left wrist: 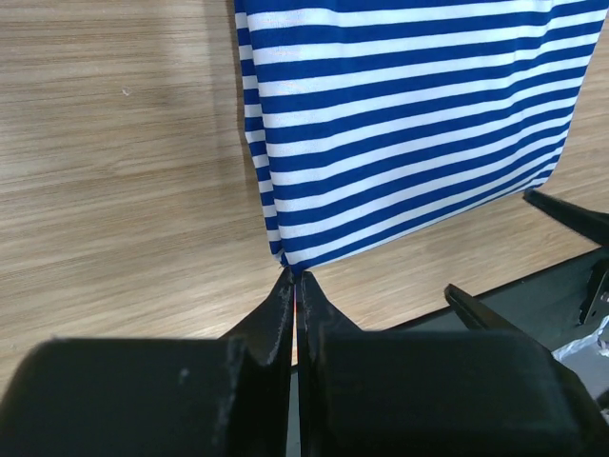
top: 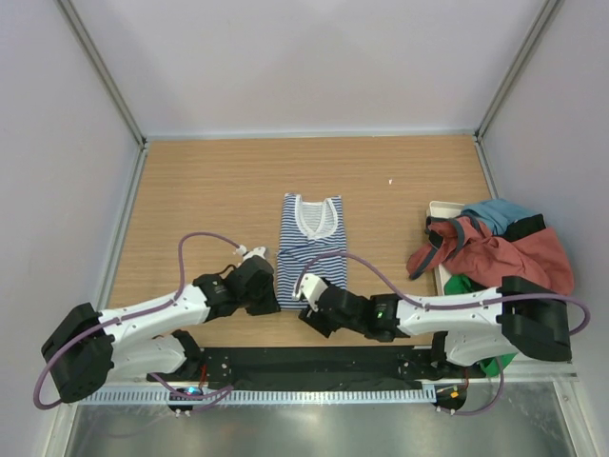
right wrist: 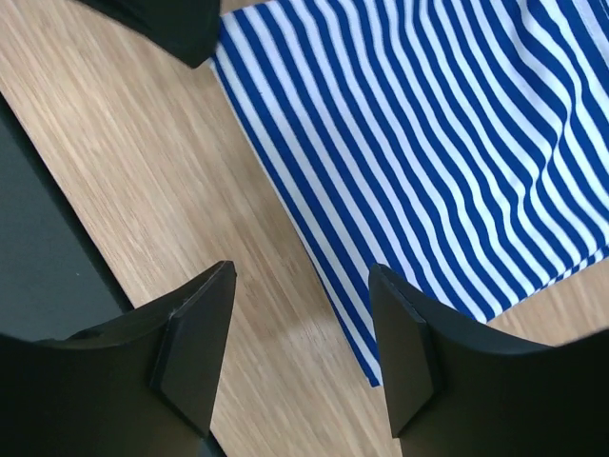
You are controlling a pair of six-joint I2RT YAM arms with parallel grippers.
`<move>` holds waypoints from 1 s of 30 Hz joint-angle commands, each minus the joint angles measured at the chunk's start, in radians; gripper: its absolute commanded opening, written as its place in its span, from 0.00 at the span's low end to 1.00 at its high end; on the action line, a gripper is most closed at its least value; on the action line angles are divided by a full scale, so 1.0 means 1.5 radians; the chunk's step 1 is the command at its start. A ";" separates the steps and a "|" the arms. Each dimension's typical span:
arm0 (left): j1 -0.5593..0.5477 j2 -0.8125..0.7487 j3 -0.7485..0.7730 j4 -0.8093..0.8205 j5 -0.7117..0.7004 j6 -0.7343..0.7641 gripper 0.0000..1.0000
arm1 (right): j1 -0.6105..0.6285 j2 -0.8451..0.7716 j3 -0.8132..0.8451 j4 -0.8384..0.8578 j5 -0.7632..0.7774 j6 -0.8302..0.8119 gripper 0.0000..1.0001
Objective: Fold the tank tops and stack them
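While both arms reach low and forward, striped top lies flat on surface | left claw pressed together, tips at its near-left corner | right claw spread above its near-right corner | rust top heaped right of it

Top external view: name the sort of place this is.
Probably a robot test cell: a wooden tabletop boxed in by plain white panels, two black-and-white robot arms at its near edge, a navy-and-white striped tank top laid flat.
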 commanded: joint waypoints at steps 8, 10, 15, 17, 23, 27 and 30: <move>-0.001 -0.018 0.028 -0.008 0.029 -0.003 0.00 | 0.054 0.090 0.006 0.152 0.103 -0.146 0.58; -0.001 -0.020 0.029 -0.006 0.030 -0.003 0.00 | 0.054 0.108 0.017 0.147 0.111 -0.152 0.54; -0.001 -0.027 0.034 -0.007 0.049 -0.004 0.00 | 0.063 0.140 0.020 0.147 0.126 -0.150 0.32; -0.001 -0.029 0.035 -0.008 0.049 -0.003 0.00 | 0.063 0.139 0.016 0.150 0.129 -0.148 0.19; 0.000 -0.031 0.051 -0.038 0.039 0.014 0.07 | 0.064 0.109 0.001 0.153 0.105 -0.137 0.01; 0.013 -0.037 0.100 -0.113 -0.012 0.042 0.27 | 0.064 0.099 -0.001 0.146 0.090 -0.129 0.01; 0.058 -0.039 0.123 -0.121 -0.006 0.074 0.33 | 0.065 0.090 -0.004 0.144 0.082 -0.123 0.01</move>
